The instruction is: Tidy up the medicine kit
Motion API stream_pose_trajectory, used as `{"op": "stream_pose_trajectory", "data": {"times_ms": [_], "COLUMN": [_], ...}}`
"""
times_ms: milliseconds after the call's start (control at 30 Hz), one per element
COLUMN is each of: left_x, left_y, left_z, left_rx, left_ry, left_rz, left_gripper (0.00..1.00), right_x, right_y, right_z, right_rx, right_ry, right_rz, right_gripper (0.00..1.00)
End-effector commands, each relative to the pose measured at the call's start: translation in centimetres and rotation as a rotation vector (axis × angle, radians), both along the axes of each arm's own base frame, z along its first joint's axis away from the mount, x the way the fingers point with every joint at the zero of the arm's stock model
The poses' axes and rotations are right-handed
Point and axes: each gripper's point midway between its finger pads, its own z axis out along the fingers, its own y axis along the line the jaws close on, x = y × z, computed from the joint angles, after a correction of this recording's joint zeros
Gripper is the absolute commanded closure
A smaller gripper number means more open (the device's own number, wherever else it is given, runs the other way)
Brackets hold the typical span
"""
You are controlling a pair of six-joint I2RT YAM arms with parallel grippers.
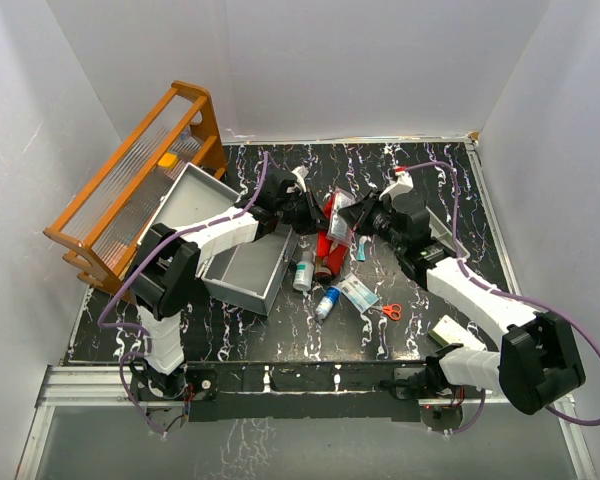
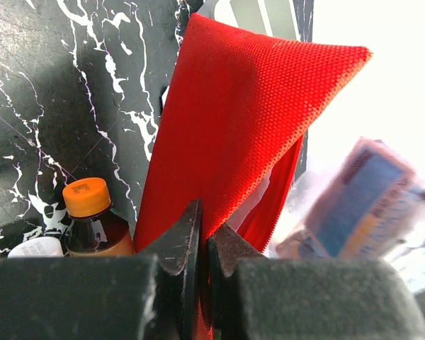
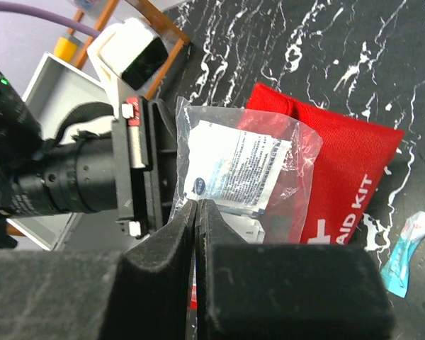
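Observation:
The red first aid pouch (image 1: 330, 232) lies at the table's middle and fills the left wrist view (image 2: 227, 127); it shows red with white lettering in the right wrist view (image 3: 340, 177). My left gripper (image 1: 313, 212) is shut on the pouch's edge (image 2: 202, 227). My right gripper (image 1: 360, 222) is shut on a clear plastic packet of white sachets (image 3: 241, 166), held just over the pouch, close to the left gripper. A brown bottle with an orange cap (image 2: 91, 223) stands beside the pouch.
A grey open box (image 1: 245, 260) sits left of the pouch, an orange wooden rack (image 1: 140, 180) behind it. Small bottles (image 1: 302, 270), a blue packet (image 1: 358, 292), red scissors (image 1: 387, 311) and a white box (image 1: 448, 332) lie in front.

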Motion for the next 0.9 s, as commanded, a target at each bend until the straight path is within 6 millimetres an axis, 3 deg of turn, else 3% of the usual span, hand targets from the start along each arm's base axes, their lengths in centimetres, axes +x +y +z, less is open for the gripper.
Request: {"op": "stream_pose_trajectory", "data": {"times_ms": [0,133,433,867], "left_x": [-0.1,0.0,-0.2,-0.5], "left_y": [-0.1,-0.2,-0.3,-0.4], "left_z": [2.2,2.4,2.3,2.4], "left_rx": [-0.048,-0.053,-0.062,-0.092], "left_ry": [-0.031,-0.034,-0.020,0.015], "left_rz": [-0.015,-0.017,-0.029,-0.045], "left_gripper": [1.00,1.00,1.00,1.00], "right_x": [0.2,0.0,0.3,1.3], "right_y": [0.1,0.3,0.7,1.3], "right_z": [0.5,0.6,5.1,6.2], "right_rx": [0.006,0.034,0.110,0.148], "right_ry": [-0.061,-0.066,-0.152,-0.230], "right_rz": [0.010,0.019,0.023,0.028], "right_gripper": [1.00,1.00,1.00,1.00]}}
